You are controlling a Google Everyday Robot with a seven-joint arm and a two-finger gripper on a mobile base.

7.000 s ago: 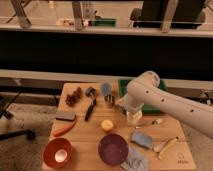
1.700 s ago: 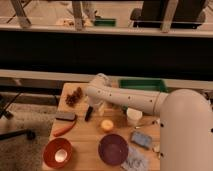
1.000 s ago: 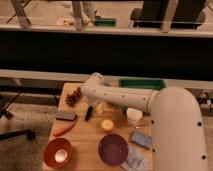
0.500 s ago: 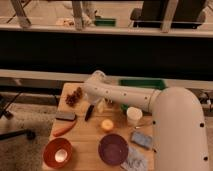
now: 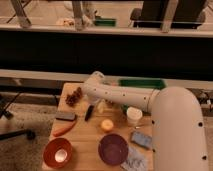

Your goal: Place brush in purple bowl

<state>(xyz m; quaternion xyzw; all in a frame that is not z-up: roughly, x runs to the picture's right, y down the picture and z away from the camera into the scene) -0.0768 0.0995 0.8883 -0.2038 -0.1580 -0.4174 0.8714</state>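
My arm [image 5: 150, 102] sweeps in from the lower right of the frame as a thick white tube and runs across the back of the wooden table [image 5: 85, 142] toward the upper left, where it bends down at a rounded joint. My gripper [image 5: 92, 100] hangs under that bend, left of the table's centre, with its fingers spread wide, directly above the upper end of the brush [image 5: 88, 113].

The brush lies flat on the wood, a slim black stick slanting down and slightly left from my gripper. My fingertips do not touch it. Just left of its lower end sits a flat grey block [image 5: 65, 116], and below that lies a long orange-red piece [image 5: 65, 129], tilted. A reddish-brown cluster [image 5: 74, 96] lies in the table's upper left corner.

The purple bowl [image 5: 113, 149] stands at the lower middle of the frame, near the table's front edge, well apart from the brush. Between the two sits a small round yellow thing [image 5: 106, 125]. The orange-red bowl [image 5: 57, 152] with its white inside occupies the lower left corner of the table.

To the right, a white cup [image 5: 133, 116] stands just below my forearm, with a blue-grey packet [image 5: 141, 140] below it. A green tray [image 5: 140, 83] shows above my forearm at the table's back edge.
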